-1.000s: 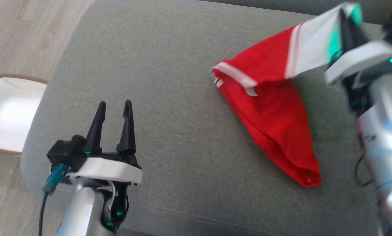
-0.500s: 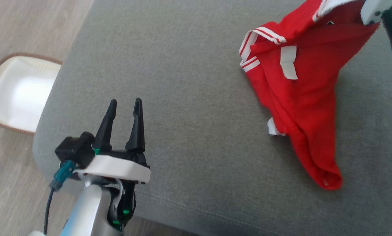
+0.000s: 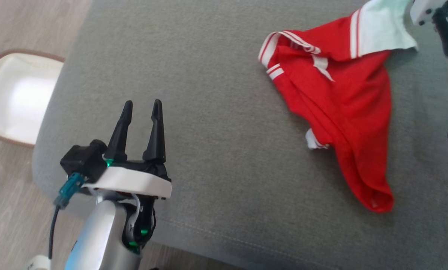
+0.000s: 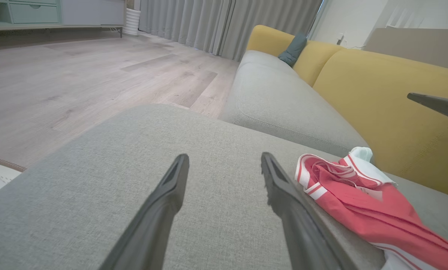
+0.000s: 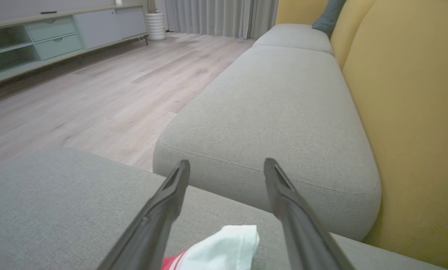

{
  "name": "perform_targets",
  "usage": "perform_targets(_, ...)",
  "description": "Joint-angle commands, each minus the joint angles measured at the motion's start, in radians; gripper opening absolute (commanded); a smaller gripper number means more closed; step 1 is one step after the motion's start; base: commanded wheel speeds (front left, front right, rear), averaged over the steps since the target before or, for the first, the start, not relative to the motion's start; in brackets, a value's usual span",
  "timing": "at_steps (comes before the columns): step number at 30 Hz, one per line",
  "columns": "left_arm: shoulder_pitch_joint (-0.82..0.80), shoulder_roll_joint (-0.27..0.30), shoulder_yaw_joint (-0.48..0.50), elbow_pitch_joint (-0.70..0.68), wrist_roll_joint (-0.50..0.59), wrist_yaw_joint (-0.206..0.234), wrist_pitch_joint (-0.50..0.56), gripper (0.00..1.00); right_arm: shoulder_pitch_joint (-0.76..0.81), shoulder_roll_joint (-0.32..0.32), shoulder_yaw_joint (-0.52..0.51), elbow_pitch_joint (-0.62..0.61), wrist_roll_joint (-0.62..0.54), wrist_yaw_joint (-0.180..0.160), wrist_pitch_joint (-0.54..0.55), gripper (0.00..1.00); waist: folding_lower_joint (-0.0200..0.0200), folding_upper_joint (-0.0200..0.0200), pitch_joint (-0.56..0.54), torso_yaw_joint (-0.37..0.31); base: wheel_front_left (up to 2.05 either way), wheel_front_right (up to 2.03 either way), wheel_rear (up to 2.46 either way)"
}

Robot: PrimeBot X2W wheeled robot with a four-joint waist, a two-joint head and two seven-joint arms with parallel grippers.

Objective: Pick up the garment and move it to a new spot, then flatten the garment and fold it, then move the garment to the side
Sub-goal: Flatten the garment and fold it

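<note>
The garment [image 3: 340,123], a red top with white stripes, lay crumpled on the grey sofa seat cushion [image 3: 209,157], toward its far right part and near the yellow backrest [image 5: 415,112]. It was doubled over on itself. A white sleeve end lay at the far end, and a narrow red tail pointed to the near right.

The right gripper [image 5: 227,162] stood above the sleeve end with its fingers spread wide and nothing between them. The left gripper [image 3: 142,103] hovered over the near left of the cushion, well apart from the garment, its fingers likewise wide apart and empty.

Hazards judged from this state:

1. Snagging. The sleeve end lay just below the right fingers. A descent or a low sideways move could catch it and drag the whole garment, adding creases.
2. Single-layer grasp. The layers overlapped, and their edges were hard to tell apart. A pinch on the top layer alone would raise a bunch rather than a flat panel, and the fold would come out skewed.
3. One-sided pull. With the left gripper far off, a pull by the right arm alone would slide the cloth over the cushion instead of spreading it.
4. Loss of the garment. A pull to the far right could push cloth against or behind the backrest. A pull to the near side could take the tail over the cushion edge toward the floor [image 3: 6,210].
</note>
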Motion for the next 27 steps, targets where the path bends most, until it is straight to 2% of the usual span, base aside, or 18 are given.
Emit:
perform_targets(1, -0.037, 0.009, 0.033, -0.025, 0.001, 0.000, -0.005, 1.00, -0.035, 0.018, 0.009, -0.020, 0.009, -0.001, -0.016, 1.00, -0.0002, 0.0000, -0.007, -0.016, 0.00, 0.00, 0.00)
perform_targets(6, -0.038, 0.009, 0.053, -0.028, 0.020, -0.003, -0.005, 1.00, -0.016, 0.033, 0.033, 0.003, 0.049, -0.001, -0.067, 1.00, -0.0002, 0.0000, -0.049, -0.076, 0.00, 0.00, 0.00)
perform_targets(12, -0.023, 0.009, 0.084, -0.038, 0.050, -0.008, -0.005, 1.00, 0.064, 0.058, 0.072, -0.030, 0.118, -0.001, -0.130, 1.00, -0.0002, 0.0000, -0.108, -0.145, 0.00, 0.00, 0.00)
perform_targets(19, -0.004, 0.009, 0.111, -0.058, 0.082, -0.017, -0.005, 1.00, 0.218, 0.053, 0.130, -0.175, 0.203, -0.001, -0.227, 1.00, -0.0002, 0.0000, -0.161, -0.215, 0.00, 0.00, 0.00)
perform_targets(27, 0.010, 0.009, 0.139, -0.080, 0.096, -0.021, -0.005, 1.00, 0.431, 0.051, 0.048, -0.403, 0.191, -0.001, -0.282, 1.00, -0.0002, 0.0000, -0.188, -0.268, 0.00, 0.00, 0.00)
